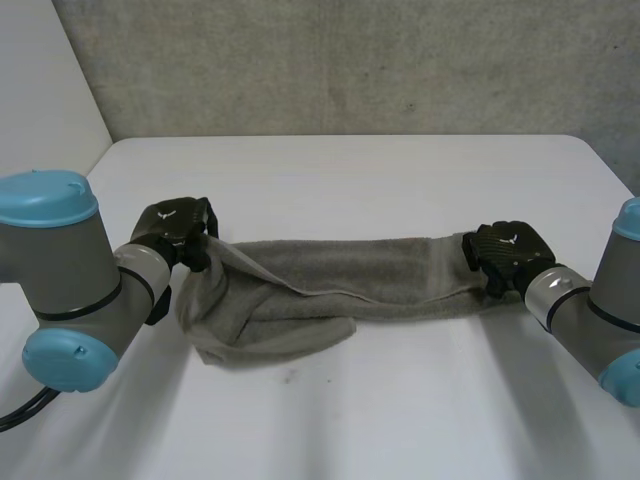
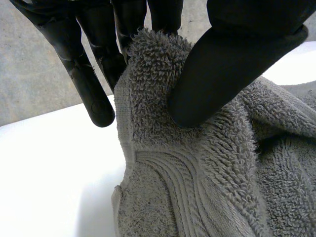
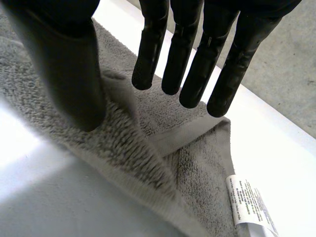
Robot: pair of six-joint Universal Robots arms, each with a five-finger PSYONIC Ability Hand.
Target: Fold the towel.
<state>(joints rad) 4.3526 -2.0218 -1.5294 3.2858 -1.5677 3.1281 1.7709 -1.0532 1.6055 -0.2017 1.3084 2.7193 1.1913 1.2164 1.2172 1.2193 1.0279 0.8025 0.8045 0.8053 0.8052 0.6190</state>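
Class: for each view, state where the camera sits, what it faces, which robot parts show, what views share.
Head view: behind the arms, looking down at the table; both arms, left hand and right hand at the towel's ends.
Left wrist view: along the left palm; fingers pinch the towel.
Right wrist view: along the right palm; fingers over the towel's end.
Shared: the towel.

Rough terry-cloth towel, smooth matt table
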